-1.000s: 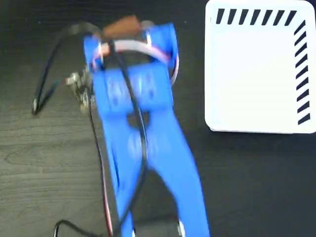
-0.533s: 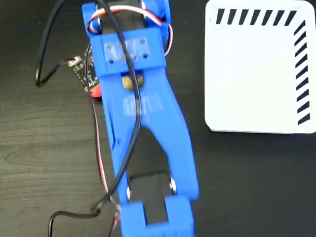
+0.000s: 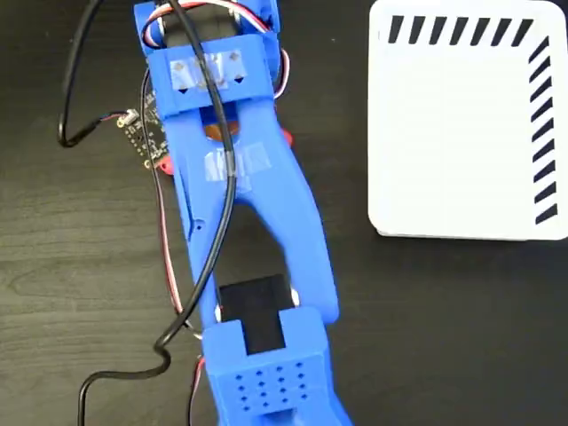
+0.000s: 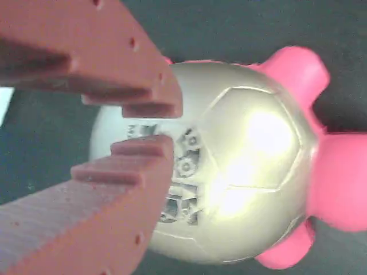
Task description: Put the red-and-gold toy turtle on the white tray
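The red-and-gold toy turtle (image 4: 241, 166) fills the wrist view: a shiny, pale gold domed shell with faint seam lines and small black print near its middle, a bright glare on the dome, and coral-pink stubby limbs sticking out at the right side. It lies on the dark bench (image 3: 80, 266), toward the far edge and left of centre in the fixed view, where only small red bits show on either side of the blue arm (image 3: 257, 213) that covers it. The brown-red pincer (image 4: 146, 123) hangs directly over the shell, its ridged fingers (image 4: 114, 172) parted by a narrow gap, clamped on nothing. The white tray (image 3: 466, 124), black diagonal stripes along two edges, sits at the bench's far right corner, well apart from the turtle.
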You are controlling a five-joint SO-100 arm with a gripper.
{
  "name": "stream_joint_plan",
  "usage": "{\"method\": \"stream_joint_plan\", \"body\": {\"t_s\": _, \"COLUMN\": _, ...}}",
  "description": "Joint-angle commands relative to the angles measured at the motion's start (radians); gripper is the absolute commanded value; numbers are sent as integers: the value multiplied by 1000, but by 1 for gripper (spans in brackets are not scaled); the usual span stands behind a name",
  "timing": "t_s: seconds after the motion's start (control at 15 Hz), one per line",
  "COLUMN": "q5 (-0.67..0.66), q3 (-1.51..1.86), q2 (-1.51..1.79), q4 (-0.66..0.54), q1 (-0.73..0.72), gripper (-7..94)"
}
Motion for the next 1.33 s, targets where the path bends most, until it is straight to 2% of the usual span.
{"method": "stream_joint_plan", "body": {"t_s": 0.0, "q5": -3, "q3": -95, "q2": 32, "q4": 52, "q1": -12, "gripper": 22}}
{"method": "stream_joint_plan", "body": {"t_s": 0.07, "q5": -12, "q3": -98, "q2": 32, "q4": 66, "q1": -8, "gripper": 33}}
{"method": "stream_joint_plan", "body": {"t_s": 0.13, "q5": -17, "q3": -100, "q2": 32, "q4": 84, "q1": -5, "gripper": 39}}
{"method": "stream_joint_plan", "body": {"t_s": 0.47, "q5": -71, "q3": -104, "q2": 32, "q4": 132, "q1": 28, "gripper": 62}}
{"method": "stream_joint_plan", "body": {"t_s": 0.53, "q5": -87, "q3": -103, "q2": 32, "q4": 140, "q1": 34, "gripper": 63}}
{"method": "stream_joint_plan", "body": {"t_s": 0.6, "q5": -95, "q3": -97, "q2": 32, "q4": 140, "q1": 44, "gripper": 70}}
{"method": "stream_joint_plan", "body": {"t_s": 0.67, "q5": -101, "q3": -95, "q2": 31, "q4": 140, "q1": 54, "gripper": 73}}
{"method": "stream_joint_plan", "body": {"t_s": 1.27, "q5": -101, "q3": -60, "q2": 9, "q4": 140, "q1": 63, "gripper": 73}}
